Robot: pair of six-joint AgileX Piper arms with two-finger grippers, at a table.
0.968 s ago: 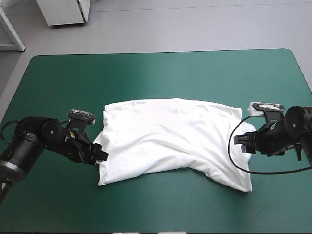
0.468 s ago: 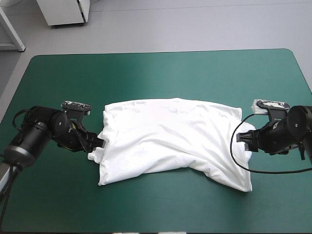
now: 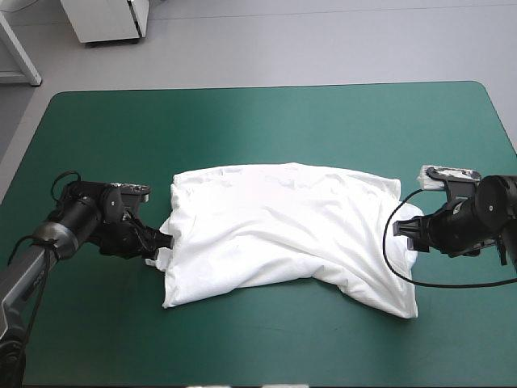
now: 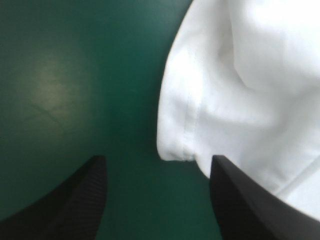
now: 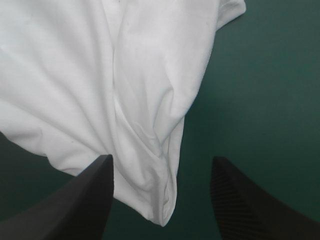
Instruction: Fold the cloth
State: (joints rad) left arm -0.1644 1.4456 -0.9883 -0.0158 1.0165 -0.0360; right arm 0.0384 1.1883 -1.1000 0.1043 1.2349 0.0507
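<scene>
BENCH TOP, MID-FOLD: A white T-shirt (image 3: 283, 230) sprawls across the middle of the teal-green bench (image 3: 258, 121), blocking the centre. Wide bare strips run along the far and near edges and at both ends, open to passage. The left claw (image 3: 166, 242) sits low at the shirt's left edge, its black fingers (image 4: 80, 200) spread. A sleeve hem (image 4: 175, 150) lies just ahead in the gap, with bare bench beside it. At the right edge the right claw (image 3: 400, 230) is also spread, cloth filling part of its gap.
</scene>
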